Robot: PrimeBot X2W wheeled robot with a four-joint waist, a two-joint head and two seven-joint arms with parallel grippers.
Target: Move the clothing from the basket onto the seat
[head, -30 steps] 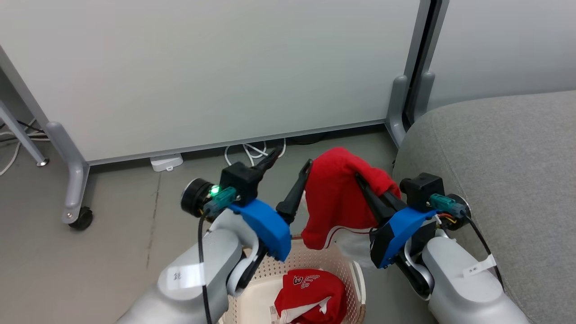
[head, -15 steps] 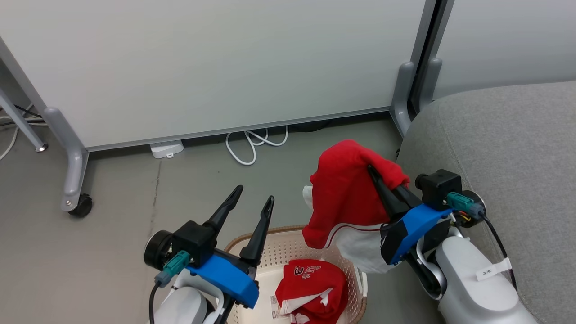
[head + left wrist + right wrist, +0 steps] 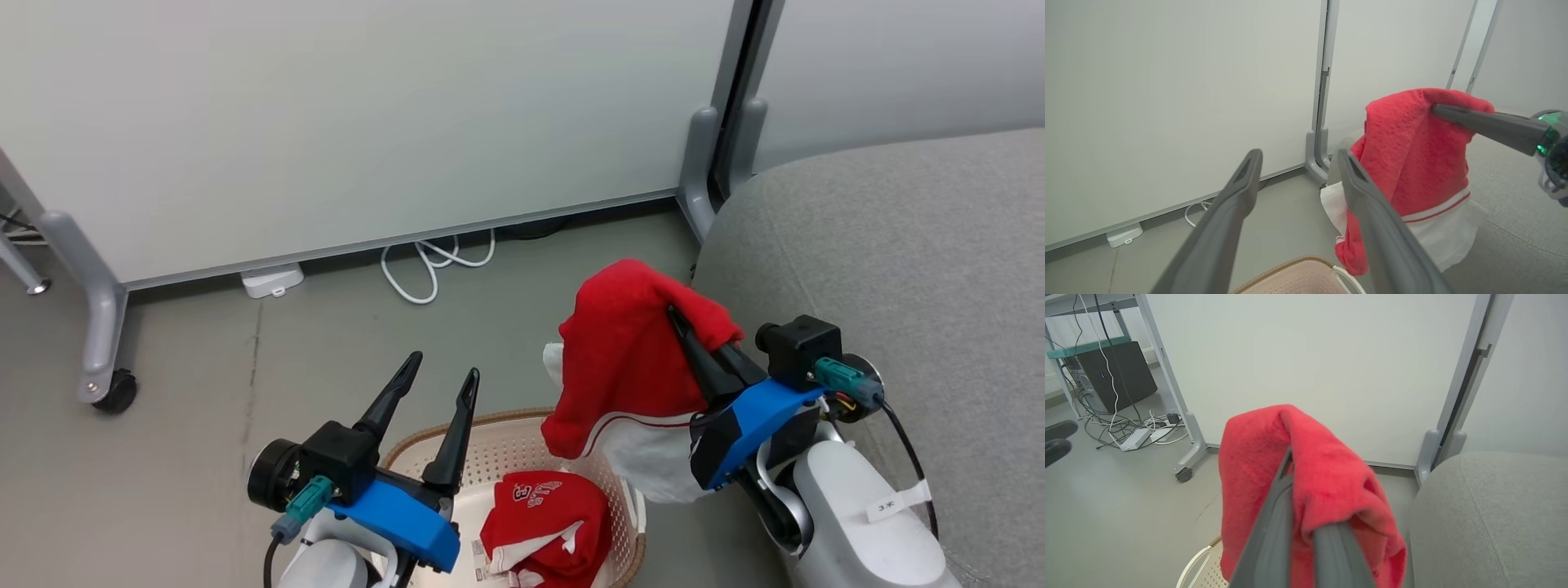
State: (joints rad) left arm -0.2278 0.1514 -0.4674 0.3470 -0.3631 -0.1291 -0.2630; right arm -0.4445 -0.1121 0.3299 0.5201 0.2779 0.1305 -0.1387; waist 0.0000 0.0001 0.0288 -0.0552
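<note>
Right end effector (image 3: 692,328) is closed on a bright red fabric garment with white trim (image 3: 620,351): fingers nearly together, cloth bunched over the tips & hanging toward 7 o'clock, white hem just above the right rim of the cream-white perforated plastic basket (image 3: 506,418) w/ brown woven-look rim. Key relation: the large grey woven-fabric sofa (image 3: 898,245) lies at 1–3 o'clock from that end effector in the head view, its rounded edge just beside the wrist, so the right arm is by far the nearer one. Next move is prob. a short swing toward 2 o'clock, w/ enough lift for the hanging hem to clear the sofa edge. Garment's long axis is vertical, so expect it to land crumpled. Left end effector (image 3: 445,365) has fingers parted, nothing between them, over the basket's 10 o'clock rim, pointing to 12. A second red jersey (image 3: 543,514) w/ printed lettering lies in the basket, so approx half the job is left.
</note>
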